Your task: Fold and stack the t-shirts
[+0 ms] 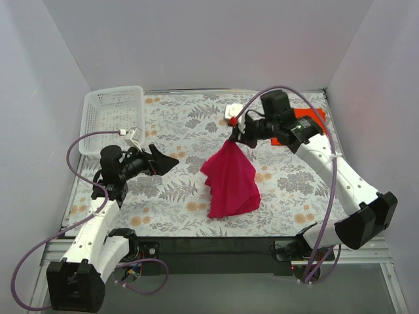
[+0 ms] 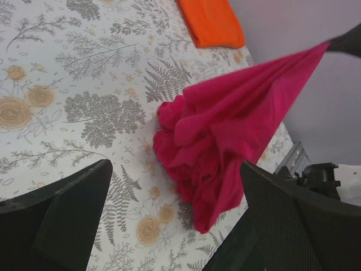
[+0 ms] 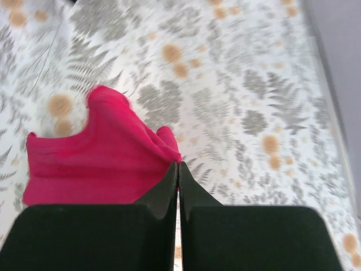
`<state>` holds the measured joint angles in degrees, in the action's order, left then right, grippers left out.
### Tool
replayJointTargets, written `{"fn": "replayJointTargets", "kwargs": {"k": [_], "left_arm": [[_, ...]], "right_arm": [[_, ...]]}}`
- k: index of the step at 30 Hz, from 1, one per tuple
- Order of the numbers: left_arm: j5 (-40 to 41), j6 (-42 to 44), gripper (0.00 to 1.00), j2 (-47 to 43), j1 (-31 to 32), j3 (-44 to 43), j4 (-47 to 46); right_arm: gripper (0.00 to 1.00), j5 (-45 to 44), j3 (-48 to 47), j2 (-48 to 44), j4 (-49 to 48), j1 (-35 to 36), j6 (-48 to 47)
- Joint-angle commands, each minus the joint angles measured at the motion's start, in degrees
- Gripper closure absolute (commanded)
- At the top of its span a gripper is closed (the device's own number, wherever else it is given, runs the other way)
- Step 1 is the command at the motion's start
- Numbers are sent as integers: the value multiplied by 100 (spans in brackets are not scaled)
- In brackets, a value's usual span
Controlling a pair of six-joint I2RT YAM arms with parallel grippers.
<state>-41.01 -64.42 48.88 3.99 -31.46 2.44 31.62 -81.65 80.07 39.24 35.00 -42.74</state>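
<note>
Right jaws grip the magenta t-shirt (image 1: 230,183) by one corner; its bulk rests on the table (image 1: 183,124). Left jaws stand wide, empty.

- L arm: reaches fwd from near-left base, elbow bent, wrist turned twd centre.
- L claw (image 1: 163,161): jaws wide apart, tips pointing right.
- R arm: stretched fwd-left from near-right base, wrist high.
- R claw (image 1: 236,138): jaws pressed tight, pinching top of magenta-pink t-shirt (image 1: 230,181).
</note>
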Motion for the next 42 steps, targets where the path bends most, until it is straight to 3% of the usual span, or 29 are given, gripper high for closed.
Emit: {"fn": "replayJointTargets", "kwargs": {"k": [1,4,8,19,21,22,23,24,25,27,33,37,42], "left_arm": [[-503,-324,11,86,84,96,-496],[-627,-798,13,322,312,62,-866],[-286,-1081,13,884,787,-359,-1166],[357,34,16,3275,2624,-2424,-1097],[375,298,28,3469,2747,-2750,-895],[236,342,45,3487,2765,-2829,-798],[234,378,45,3522,2765,-2917,-797],[86,404,57,3540,2774,-3014,-667],[33,439,81,3549,2783,-3119,-587],[119,597,100,3497,2791,-3462,-281],[796,1019,100,3127,2791,-4875,468],[333,800,100,3338,2818,-6150,539],[50,598,100,3540,3046,-7512,319]], "right_arm": [[99,310,-685,-282,-435,-397,1171],[99,424,-1063,-317,-435,-599,1312],[99,845,-897,-431,-348,-767,1093],[99,1268,-431,-642,-365,-969,961],[99,1190,-396,-686,-382,-1004,978],[99,1128,-378,-703,-409,-1022,996],[99,1040,-361,-712,-435,-1048,1039],[99,900,-343,-721,-487,-1057,1109],[99,725,-317,-739,-584,-1092,1214],[99,92,-308,-765,-865,-1241,1573],[99,-1710,-982,-634,-1305,-1365,2173],[99,-2596,-2009,-432,-1340,-1365,2322],[99,-2626,-3321,-449,-1332,-1724,2525]]}}
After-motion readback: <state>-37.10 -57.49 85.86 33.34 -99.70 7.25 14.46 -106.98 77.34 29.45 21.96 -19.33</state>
